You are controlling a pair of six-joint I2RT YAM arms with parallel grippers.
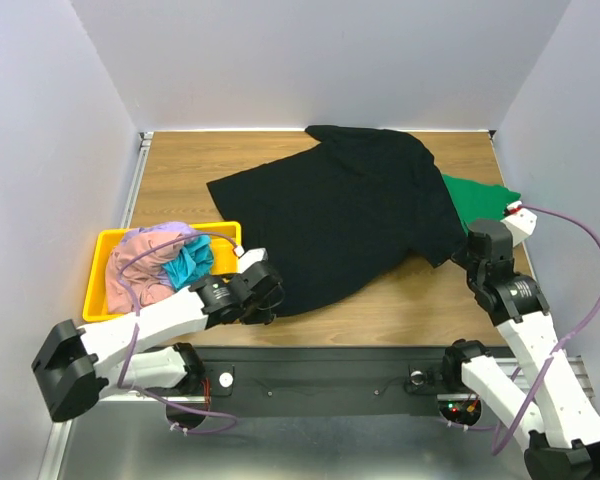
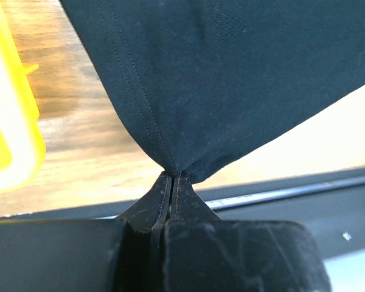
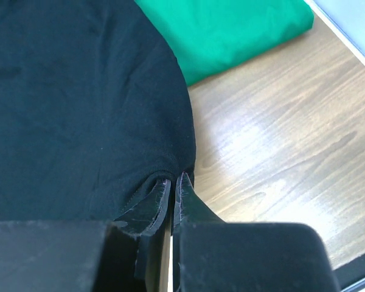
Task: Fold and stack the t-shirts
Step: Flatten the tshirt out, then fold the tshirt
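Observation:
A large black t-shirt (image 1: 335,215) lies spread over the middle of the wooden table. My left gripper (image 1: 268,300) is shut on its near left hem corner; in the left wrist view the cloth (image 2: 219,79) fans upward from the pinched jaws (image 2: 172,177). My right gripper (image 1: 464,252) is shut on the shirt's right edge, where the fabric (image 3: 79,103) bunches at the fingertips (image 3: 175,178). A folded green t-shirt (image 1: 480,196) lies under the black one at the right, also in the right wrist view (image 3: 225,33). Pink, lavender and teal t-shirts (image 1: 160,262) are heaped in the bin.
The yellow plastic bin (image 1: 102,285) stands at the near left of the table, close beside the left gripper, and shows as a yellow rim (image 2: 12,140) in the left wrist view. White walls enclose the table on three sides. A black rail runs along the near edge.

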